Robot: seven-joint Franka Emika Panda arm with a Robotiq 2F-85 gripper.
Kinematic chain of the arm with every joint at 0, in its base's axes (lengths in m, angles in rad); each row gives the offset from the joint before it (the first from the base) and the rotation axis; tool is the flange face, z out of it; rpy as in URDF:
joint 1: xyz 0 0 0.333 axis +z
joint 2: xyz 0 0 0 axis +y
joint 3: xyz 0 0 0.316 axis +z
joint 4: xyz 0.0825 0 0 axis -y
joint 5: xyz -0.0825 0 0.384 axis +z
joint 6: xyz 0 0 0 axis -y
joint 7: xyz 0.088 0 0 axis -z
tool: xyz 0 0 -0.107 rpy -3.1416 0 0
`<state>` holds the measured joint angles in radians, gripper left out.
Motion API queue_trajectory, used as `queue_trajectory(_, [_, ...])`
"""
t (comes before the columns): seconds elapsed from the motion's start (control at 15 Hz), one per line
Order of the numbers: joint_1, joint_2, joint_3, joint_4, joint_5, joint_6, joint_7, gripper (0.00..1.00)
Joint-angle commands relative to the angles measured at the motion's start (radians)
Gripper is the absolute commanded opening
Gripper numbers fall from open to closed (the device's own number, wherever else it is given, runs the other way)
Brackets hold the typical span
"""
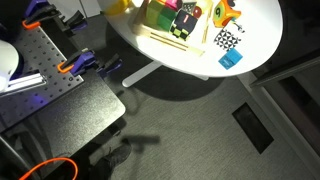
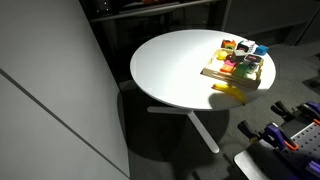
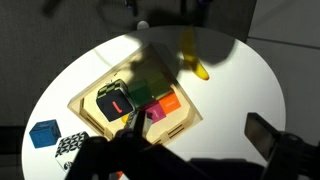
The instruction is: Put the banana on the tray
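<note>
Dark at the bottom of the wrist view, the pincer (image 3: 185, 150) hangs above the table (image 3: 250, 95); whether spread or pressed together I cannot tell; next comes the tray (image 3: 88, 98), crowded with coloured blocks (image 3: 168, 100); beyond its far edge lies the banana (image 3: 190, 55), on the bare table, not yet grasped; best to reach past the tray, pinch the banana across its narrow middle, lift clear of the rim, and choose a free patch.

No legible text, label or number anywhere, perhaps owing to the small, dim frames.
</note>
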<state>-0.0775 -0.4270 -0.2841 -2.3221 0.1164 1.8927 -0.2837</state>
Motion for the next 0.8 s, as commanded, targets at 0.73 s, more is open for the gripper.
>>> queue_trajectory(0.73, [0.066,0.272,0.215,-0.030,-0.069,0.172,0.027,1.00])
